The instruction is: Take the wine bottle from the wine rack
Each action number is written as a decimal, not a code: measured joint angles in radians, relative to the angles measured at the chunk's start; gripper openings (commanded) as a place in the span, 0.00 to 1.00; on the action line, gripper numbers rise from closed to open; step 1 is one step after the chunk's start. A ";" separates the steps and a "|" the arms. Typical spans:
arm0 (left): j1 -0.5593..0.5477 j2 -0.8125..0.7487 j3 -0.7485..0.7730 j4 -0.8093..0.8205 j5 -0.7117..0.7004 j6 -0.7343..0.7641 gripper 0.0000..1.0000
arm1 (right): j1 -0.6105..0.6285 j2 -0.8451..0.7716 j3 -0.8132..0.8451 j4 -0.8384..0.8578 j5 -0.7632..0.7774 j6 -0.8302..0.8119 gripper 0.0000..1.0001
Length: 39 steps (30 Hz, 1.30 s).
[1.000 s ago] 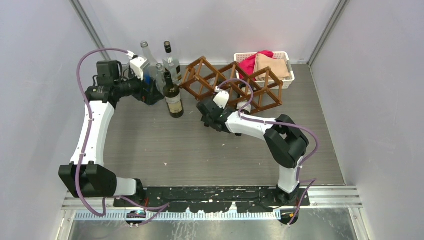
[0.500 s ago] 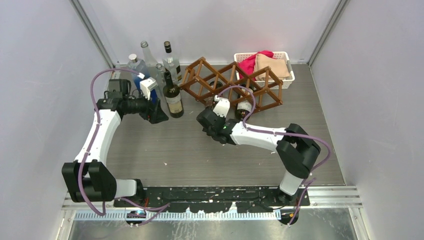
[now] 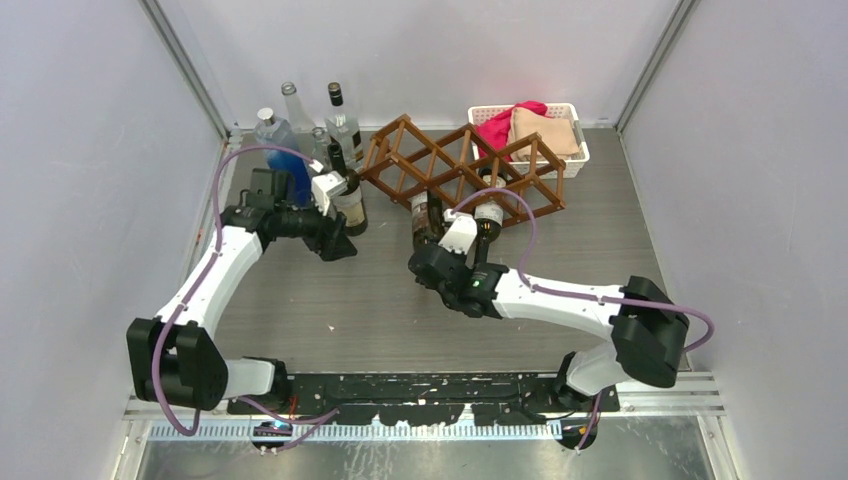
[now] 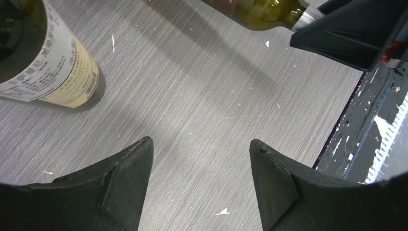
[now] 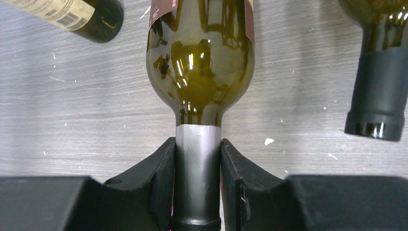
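The brown lattice wine rack (image 3: 455, 165) stands at the back of the table. My right gripper (image 3: 443, 262) is shut on the grey-foiled neck of a dark green wine bottle (image 3: 426, 218), which lies with its base at the rack's front edge. In the right wrist view both fingers (image 5: 161, 166) press on the neck of this bottle (image 5: 199, 53). A second bottle (image 3: 487, 214) lies in the rack, neck out. My left gripper (image 3: 338, 243) is open and empty beside an upright labelled bottle (image 3: 348, 198); its jaws stand wide over bare table (image 4: 201, 144).
Several upright bottles (image 3: 290, 120) stand at the back left, one of them blue. A white basket (image 3: 578, 150) with red and tan cloths sits behind the rack on the right. The second bottle's neck (image 5: 380, 86) lies just right of my right gripper.
My right gripper has drawn the bottle out of the rack toward the near edge. My left arm has swung right, away from the back-left bottles, to beside the labelled bottle.
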 measured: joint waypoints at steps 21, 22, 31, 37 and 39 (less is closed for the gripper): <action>-0.150 0.074 -0.034 0.108 -0.092 0.006 0.77 | 0.222 -0.312 -0.107 -0.208 0.127 0.159 0.01; -0.151 0.075 -0.032 0.103 -0.092 0.010 0.79 | 0.225 -0.330 -0.108 -0.219 0.133 0.165 0.01; -0.156 0.031 0.094 -0.110 -0.061 0.193 1.00 | 0.233 -0.378 -0.047 -0.334 0.115 0.112 0.01; -0.179 -0.131 0.172 -0.269 0.038 0.362 1.00 | 0.233 -0.340 0.153 -0.439 0.035 -0.005 0.01; -0.204 -0.186 0.160 -0.265 0.058 0.377 1.00 | 0.233 -0.310 0.226 -0.456 0.006 -0.039 0.01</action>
